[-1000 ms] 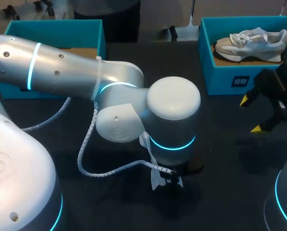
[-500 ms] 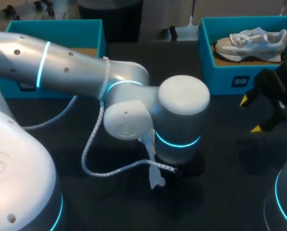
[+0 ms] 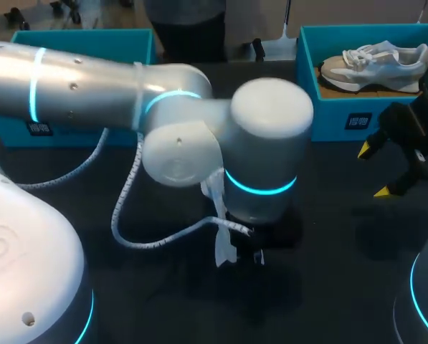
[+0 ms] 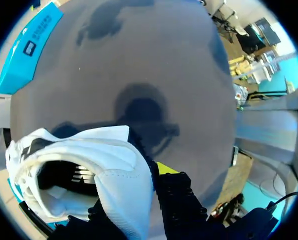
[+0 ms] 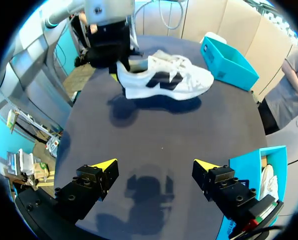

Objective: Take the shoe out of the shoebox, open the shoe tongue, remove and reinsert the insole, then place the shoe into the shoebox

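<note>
- Under the left arm (image 3: 264, 143), seen from above, only a small white bit of the shoe (image 3: 221, 247) peeks out. The arm hides the rest, and it hides its own claw too.
- Far to the right of the shoe, the right claw (image 3: 375, 170) hangs wide open with nothing in it. The dark table (image 3: 343, 287) is bare between them.
- Past the right claw, away from the shoe, the right shoebox (image 3: 339, 118) sits by the table's far edge with the other shoe (image 3: 375, 63) inside. The left shoebox (image 3: 92, 43) sits well away from the shoe, at the other far corner.
- Right at the shoe's heel, in the left wrist view, the left claw (image 4: 136, 190) pinches the heel edge. One yellow tip shows on the outside. Bare table spreads out beyond the shoe.
- Below the shoe, in the right wrist view, a shadow lies on the table, so the shoe is up in the air. Wide bare table lies between the shoe and the right claw's spread yellow tips. The left shoebox stands a little past the shoe's toe.
</note>
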